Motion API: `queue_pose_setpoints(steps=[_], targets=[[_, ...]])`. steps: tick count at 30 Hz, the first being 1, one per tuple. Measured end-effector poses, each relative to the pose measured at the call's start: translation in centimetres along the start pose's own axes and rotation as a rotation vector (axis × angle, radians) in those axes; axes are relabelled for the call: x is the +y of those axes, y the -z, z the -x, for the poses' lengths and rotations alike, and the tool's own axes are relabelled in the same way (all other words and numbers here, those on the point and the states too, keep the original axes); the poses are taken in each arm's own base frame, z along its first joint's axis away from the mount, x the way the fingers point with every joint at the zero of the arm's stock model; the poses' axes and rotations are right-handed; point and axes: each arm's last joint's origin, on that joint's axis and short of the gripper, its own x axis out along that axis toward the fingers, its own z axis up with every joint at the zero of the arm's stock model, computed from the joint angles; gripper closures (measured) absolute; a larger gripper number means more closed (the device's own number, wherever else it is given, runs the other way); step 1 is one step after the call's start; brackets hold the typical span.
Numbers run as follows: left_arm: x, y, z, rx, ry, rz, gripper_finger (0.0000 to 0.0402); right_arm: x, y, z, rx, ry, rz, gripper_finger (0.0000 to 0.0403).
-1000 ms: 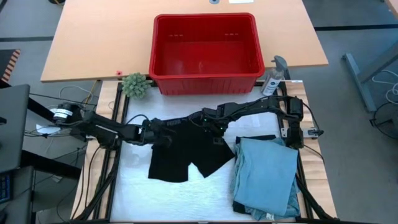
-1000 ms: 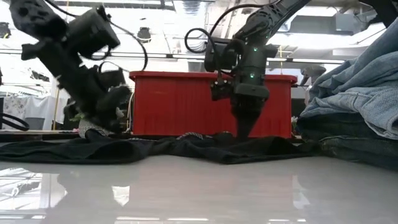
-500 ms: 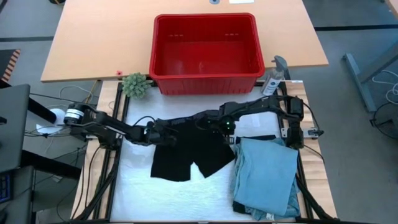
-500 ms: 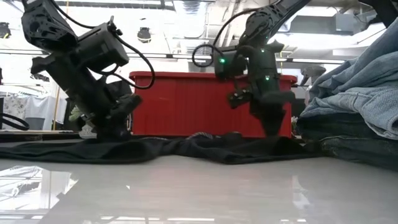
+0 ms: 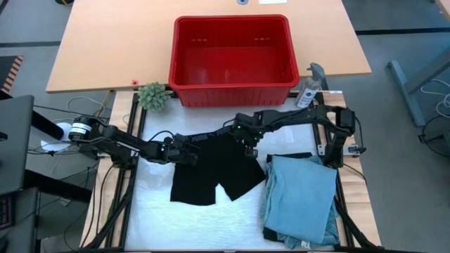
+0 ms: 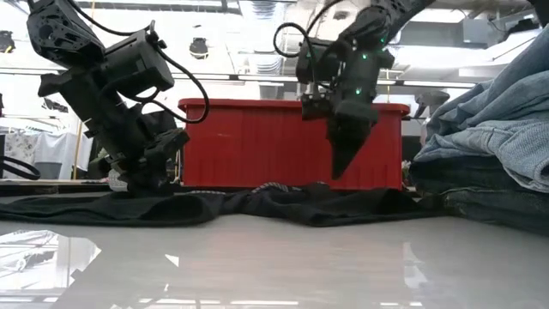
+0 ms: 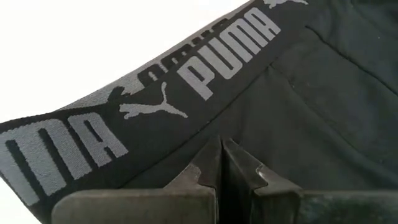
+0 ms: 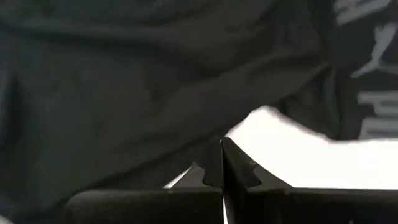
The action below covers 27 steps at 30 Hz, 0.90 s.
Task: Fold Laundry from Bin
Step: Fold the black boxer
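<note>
one red bin (image 5: 232,53), one black shorts (image 5: 214,172), two hands, one folded blue pile (image 5: 301,200).

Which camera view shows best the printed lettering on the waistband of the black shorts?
The left wrist view: the grey lettering on the waistband of the black shorts fills it, readable. The right wrist view shows only blurred fragments, the high view tiny marks, the low view none.

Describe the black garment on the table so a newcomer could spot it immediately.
Start at the red bin at the table's far side; on the white mat in front of it lie the black shorts, spread flat. Unlike the light blue folded pile beside them, they are black, with a Puma-lettered waistband.
</note>
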Motion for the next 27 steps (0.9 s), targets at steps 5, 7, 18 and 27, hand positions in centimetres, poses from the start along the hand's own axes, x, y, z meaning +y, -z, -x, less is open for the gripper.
queue_pose_setpoints(steps=[5,7,18,27], targets=[[0.0,0.0,0.0,-0.002,-0.001,0.007,0.0402,0.0,0.4,-1.3,-0.068,0.005,-0.019,0.0388],[0.0,0.0,0.0,-0.003,-0.002,0.007,0.0402,0.0,0.5,-1.5,-0.074,0.002,-0.028,0.0388],[0.0,-0.1,0.0,-0.003,-0.004,0.003,0.0402,0.3,3.2,-3.5,-0.008,-0.051,-0.052,0.0388],[0.3,0.1,0.0,0.010,-0.032,0.028,0.0402,0.5,4.9,-3.5,0.159,-0.024,-0.109,0.0388]])
